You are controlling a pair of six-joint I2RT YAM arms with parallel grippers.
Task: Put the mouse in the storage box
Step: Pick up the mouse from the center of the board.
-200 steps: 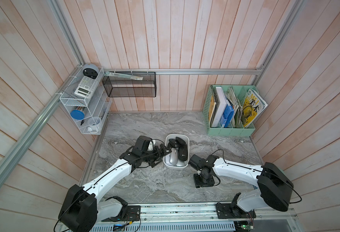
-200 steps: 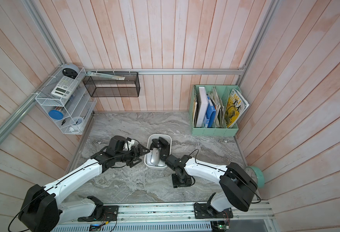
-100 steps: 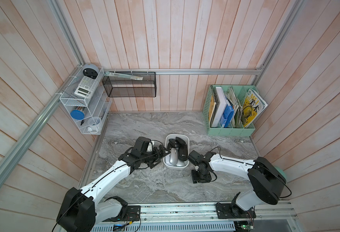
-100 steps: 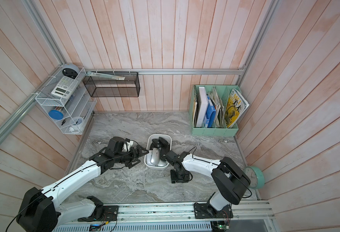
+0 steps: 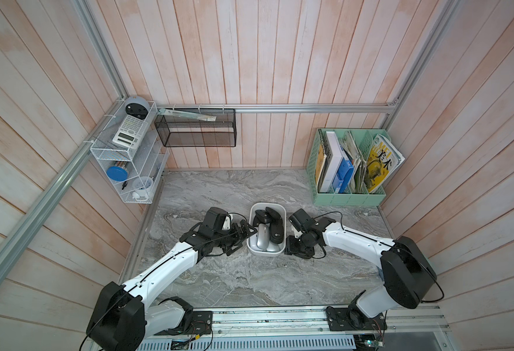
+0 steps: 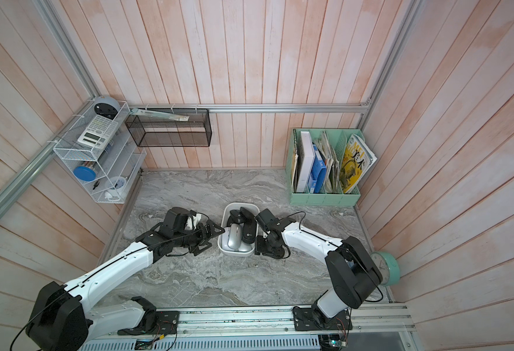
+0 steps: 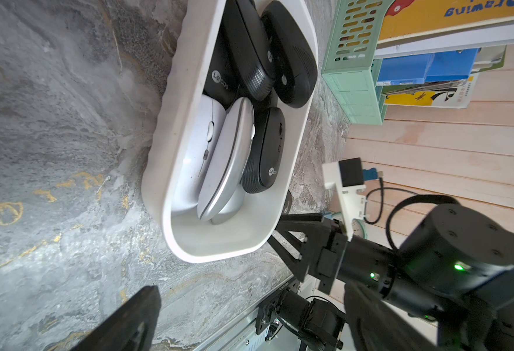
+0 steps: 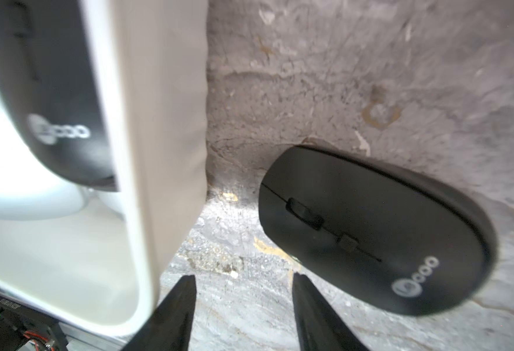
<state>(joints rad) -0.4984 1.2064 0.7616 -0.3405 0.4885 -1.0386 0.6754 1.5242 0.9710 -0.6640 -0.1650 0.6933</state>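
Checking the right wrist view first: my right gripper (image 8: 242,278) has its fingers parted with nothing between them; the mouse (image 8: 374,231) lies top side up on the table (image 8: 371,76), outside the storage box (image 8: 161,152) and just beside one fingertip. Risk: I am offset from the mouse, so closing here would pinch air or clip its edge and skate it away; the box wall stands close, and a finger could snag it. Left wrist view: the box holds four black mice (image 7: 246,51) and at least two pale mice (image 7: 198,152); a third pale shape underneath I cannot confirm. Risk: bare floor shows only at one end, so a mouse released onto the pile may perch there or slide over the rim. Both top views: my left gripper (image 5: 242,238) stands spread wide and empty at the box's 9 o'clock, my right at its 4 o'clock, covering the mouse. Risk: either arm nudging the light tub. Count: one box, one loose mouse, two arms.
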